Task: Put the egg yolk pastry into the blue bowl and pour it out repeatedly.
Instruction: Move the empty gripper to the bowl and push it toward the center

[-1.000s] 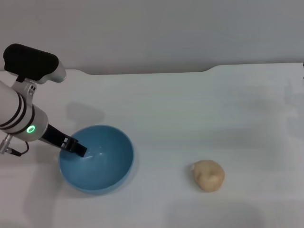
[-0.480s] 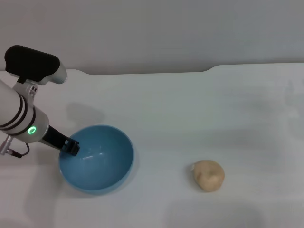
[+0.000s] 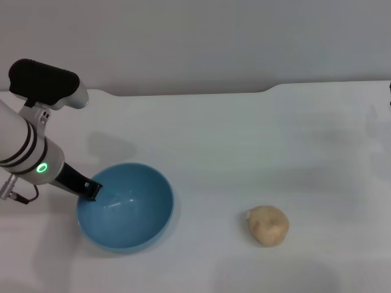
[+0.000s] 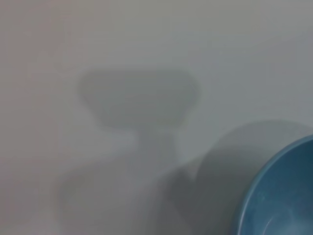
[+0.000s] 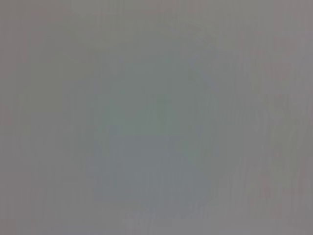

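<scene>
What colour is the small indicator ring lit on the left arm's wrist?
Green; the indicator ring shows best in the head view.

The left arm (image 3: pixel 24 152) is a white cylinder with 3 black bands and a glowing green ring light. A black rectangular block tops it, a thin dark cable hangs beside it, and slim black fingers (image 3: pixel 91 190) project from its end.

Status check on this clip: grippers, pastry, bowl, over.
Left gripper at the far-left rim of the glossy light-blue bowl. Right gripper out of view. Small lumpy beige pastry ball loose on the white table, right of the bowl. Nothing between them.
</scene>
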Motion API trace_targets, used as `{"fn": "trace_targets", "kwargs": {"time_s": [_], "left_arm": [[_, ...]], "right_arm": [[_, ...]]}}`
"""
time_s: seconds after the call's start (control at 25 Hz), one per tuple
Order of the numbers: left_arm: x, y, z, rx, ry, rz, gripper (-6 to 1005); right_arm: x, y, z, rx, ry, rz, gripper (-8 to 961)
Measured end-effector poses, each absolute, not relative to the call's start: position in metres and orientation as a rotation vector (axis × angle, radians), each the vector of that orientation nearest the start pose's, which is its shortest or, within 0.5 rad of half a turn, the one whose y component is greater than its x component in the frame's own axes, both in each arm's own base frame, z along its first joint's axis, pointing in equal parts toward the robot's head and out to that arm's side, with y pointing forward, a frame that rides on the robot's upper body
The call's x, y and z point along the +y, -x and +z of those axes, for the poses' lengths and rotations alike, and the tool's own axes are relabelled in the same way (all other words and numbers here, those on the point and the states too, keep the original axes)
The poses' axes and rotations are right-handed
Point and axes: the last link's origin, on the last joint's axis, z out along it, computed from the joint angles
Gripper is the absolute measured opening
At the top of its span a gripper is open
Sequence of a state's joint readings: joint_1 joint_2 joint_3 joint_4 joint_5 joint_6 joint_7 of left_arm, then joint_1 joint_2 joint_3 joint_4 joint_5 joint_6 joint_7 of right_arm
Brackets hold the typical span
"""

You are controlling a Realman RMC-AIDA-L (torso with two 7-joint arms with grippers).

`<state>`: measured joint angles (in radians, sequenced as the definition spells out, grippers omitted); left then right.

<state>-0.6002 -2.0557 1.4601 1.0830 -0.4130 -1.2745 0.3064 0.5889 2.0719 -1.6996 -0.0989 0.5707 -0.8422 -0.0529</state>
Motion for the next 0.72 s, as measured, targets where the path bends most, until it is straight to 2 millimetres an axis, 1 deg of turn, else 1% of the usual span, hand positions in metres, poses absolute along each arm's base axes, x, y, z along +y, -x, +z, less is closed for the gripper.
{"fn": "trace_targets", "kwargs": {"time_s": [0.12, 0.2, 0.28, 0.36, 0.48, 0.56, 0.72], "left_arm": [[0.372, 0.245, -0.019, -1.212, 2.236, 0.546, 23], [0.372, 0.245, -0.019, -1.210, 2.237, 0.549, 23], [0.371, 0.245, -0.019, -1.218, 2.239, 0.555, 24], [0.370, 0.246, -0.019, -1.230, 2.241, 0.557, 24], [0.368, 0.245, -0.019, -1.244, 2.243, 0.564, 24], [0.368, 0.245, -0.019, -1.251, 2.243, 0.565, 24], [0.369, 0.241, -0.019, -1.259, 2.242, 0.556, 25]], "right_arm": [[0.386, -0.350, 0.010, 0.656, 1.477, 0.384, 358], [0.387, -0.350, 0.007, 0.710, 1.477, 0.410, 358], [0.391, -0.347, 0.003, 0.775, 1.497, 0.446, 358], [0.397, -0.340, -0.003, 0.844, 1.552, 0.476, 358], [0.409, -0.321, -0.009, 0.937, 1.654, 0.471, 358], [0.416, -0.302, -0.010, 0.961, 1.704, 0.428, 358], [0.422, -0.270, -0.006, 0.958, 1.749, 0.322, 358]]}}
